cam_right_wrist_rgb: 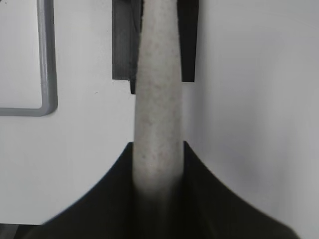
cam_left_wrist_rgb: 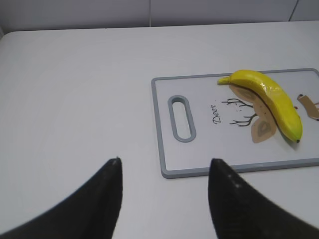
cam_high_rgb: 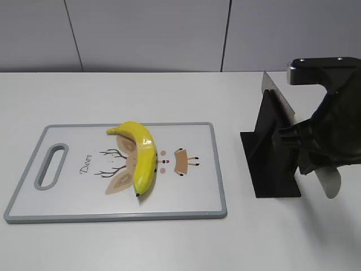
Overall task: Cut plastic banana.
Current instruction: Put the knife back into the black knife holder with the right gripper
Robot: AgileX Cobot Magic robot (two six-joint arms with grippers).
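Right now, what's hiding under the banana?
The banana lies on the cutting board, right over a printed deer picture. Antlers, ears and the word "Deer" peek out; the middle of the drawing is covered.

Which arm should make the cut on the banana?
Right. Its gripper is shut on the knife handle at the black stand; the left gripper is open and empty beside the cutting board.
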